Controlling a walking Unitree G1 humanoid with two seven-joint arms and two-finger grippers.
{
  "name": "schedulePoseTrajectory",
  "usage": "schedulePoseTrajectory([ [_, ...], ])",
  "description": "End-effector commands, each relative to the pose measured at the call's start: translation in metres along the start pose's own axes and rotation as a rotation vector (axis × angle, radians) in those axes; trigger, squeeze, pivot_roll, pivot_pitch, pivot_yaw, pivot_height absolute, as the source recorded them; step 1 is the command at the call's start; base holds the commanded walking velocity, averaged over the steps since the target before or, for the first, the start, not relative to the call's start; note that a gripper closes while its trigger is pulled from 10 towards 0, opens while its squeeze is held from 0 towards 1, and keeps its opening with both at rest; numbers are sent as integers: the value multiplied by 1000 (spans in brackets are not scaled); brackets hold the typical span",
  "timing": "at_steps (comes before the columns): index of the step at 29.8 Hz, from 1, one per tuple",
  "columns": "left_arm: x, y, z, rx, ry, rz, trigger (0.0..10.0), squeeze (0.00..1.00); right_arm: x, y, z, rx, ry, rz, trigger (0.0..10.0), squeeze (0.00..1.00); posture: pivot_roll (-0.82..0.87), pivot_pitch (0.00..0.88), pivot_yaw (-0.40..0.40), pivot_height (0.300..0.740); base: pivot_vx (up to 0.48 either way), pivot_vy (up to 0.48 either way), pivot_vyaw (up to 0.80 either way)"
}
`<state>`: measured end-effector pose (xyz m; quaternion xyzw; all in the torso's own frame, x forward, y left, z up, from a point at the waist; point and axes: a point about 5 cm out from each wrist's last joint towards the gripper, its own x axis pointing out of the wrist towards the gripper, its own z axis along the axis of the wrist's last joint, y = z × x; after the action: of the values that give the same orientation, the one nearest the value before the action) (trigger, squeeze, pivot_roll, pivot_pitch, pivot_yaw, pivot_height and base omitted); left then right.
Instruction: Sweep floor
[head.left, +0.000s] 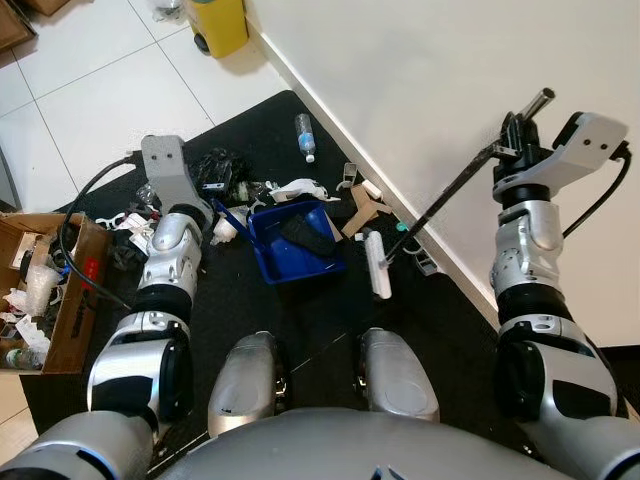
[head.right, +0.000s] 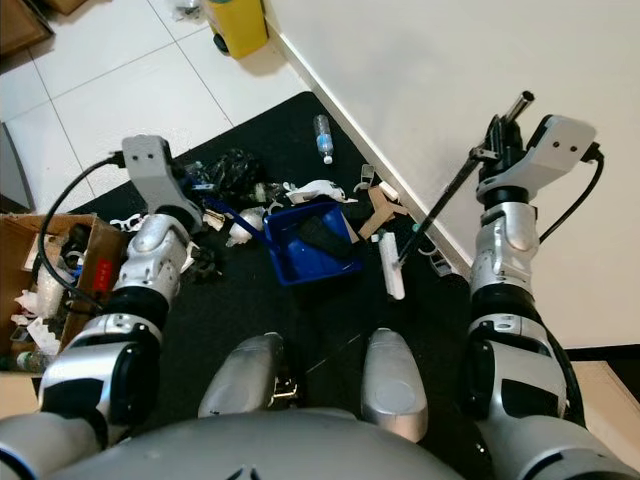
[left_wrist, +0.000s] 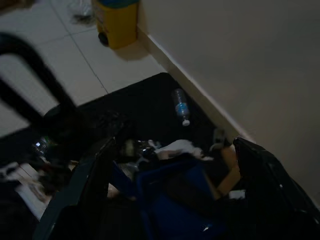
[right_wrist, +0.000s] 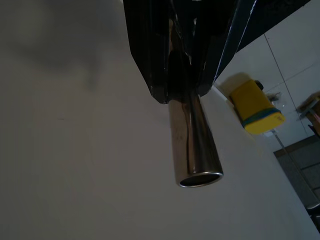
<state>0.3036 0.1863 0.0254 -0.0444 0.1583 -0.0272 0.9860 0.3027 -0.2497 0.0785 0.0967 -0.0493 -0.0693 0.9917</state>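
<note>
Gripping the shiny metal broom handle (head.left: 470, 170) near its top end, the right gripper (head.left: 516, 133) is raised high at the right, jaws closed around the tube, forearm upright beside the white wall (head.left: 450, 80). In the right wrist view the tube end (right_wrist: 195, 160) sticks out past the black fingers (right_wrist: 150, 60). The handle slants down and left to the white broom head (head.left: 379, 264), lying on the black floor mat (head.left: 260, 130) just right of the blue plastic dustpan (head.left: 296, 240).

The left arm reaches forward and down at the left, elbow slightly bent. The left gripper (left_wrist: 170, 200) sits high over the litter; I cannot tell whether its jaws hold anything, though both dark fingers (left_wrist: 270, 190) look spread apart with the dustpan between them. A dark object lies in the dustpan.

Scattered trash (head.left: 290, 187) of white and black scraps lies beyond the dustpan, brown cardboard pieces (head.left: 362, 210) to its right. A clear plastic bottle (head.left: 305, 137) lies farther on the mat near the wall. Open cardboard box (head.left: 70, 300) of junk at the far left, yellow bin (head.left: 218, 22) far away by the wall.
</note>
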Motion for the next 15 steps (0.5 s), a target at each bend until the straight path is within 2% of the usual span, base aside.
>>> schedulePoseTrajectory([
  [1,2,5,5,70,0,11,10000,0,1,-2,5,10,-19,-3,10000,0,-1,15,4,740,0,0,0],
  [8,9,14,14,146,10,69,10000,0,-1,-5,6,3,-23,-2,10000,0,-19,15,4,740,0,0,0],
  [13,9,18,16,132,-5,99,10000,0,-1,-6,6,1,-21,-1,10000,0,-19,9,5,740,0,0,0],
  [15,9,14,16,120,-27,85,10000,0,-1,-5,6,1,-21,1,10000,0,-15,2,4,740,0,0,0],
])
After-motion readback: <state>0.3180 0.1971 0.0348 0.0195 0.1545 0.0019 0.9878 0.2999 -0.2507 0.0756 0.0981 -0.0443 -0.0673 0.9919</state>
